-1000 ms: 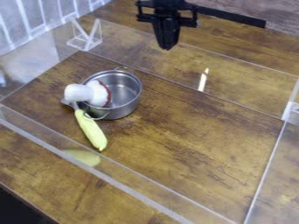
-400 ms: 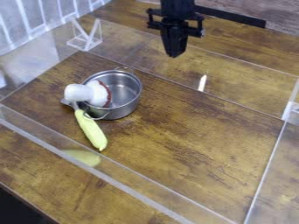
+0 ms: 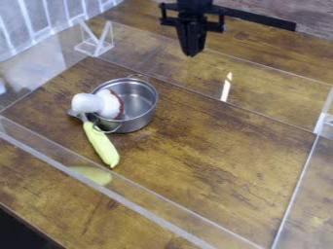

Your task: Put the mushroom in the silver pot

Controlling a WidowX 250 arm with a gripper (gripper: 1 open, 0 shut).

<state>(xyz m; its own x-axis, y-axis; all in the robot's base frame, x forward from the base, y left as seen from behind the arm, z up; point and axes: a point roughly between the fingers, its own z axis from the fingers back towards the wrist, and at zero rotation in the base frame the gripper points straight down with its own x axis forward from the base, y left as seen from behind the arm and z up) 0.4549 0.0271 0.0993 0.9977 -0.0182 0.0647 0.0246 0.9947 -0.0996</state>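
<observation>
At the far side of the table (image 3: 235, 146), the claw (image 3: 192, 47) hangs high in the air, pointing straight down. It is clenched shut and holds nothing. It is well away from the things it needs.

Down and to the left sits the silver pot (image 3: 129, 103). The mushroom (image 3: 97, 103) lies tipped over the pot's left rim. Its white stem sticks out to the left, over the table, and its reddish-brown cap rests inside the pot. So it looks only partly in, not all the way.

Just beside the pot, in front of it, lies a long yellow-green vegetable (image 3: 100, 143). It is not part of the job.

To do this step well, I think the claw should first open up, then come over the white stem and go down slowly. It should pinch the stem, not the pot's rim. It should also keep clear of the vegetable. Then a small lift and a little move toward the pot's middle should let the whole mushroom drop in.
</observation>
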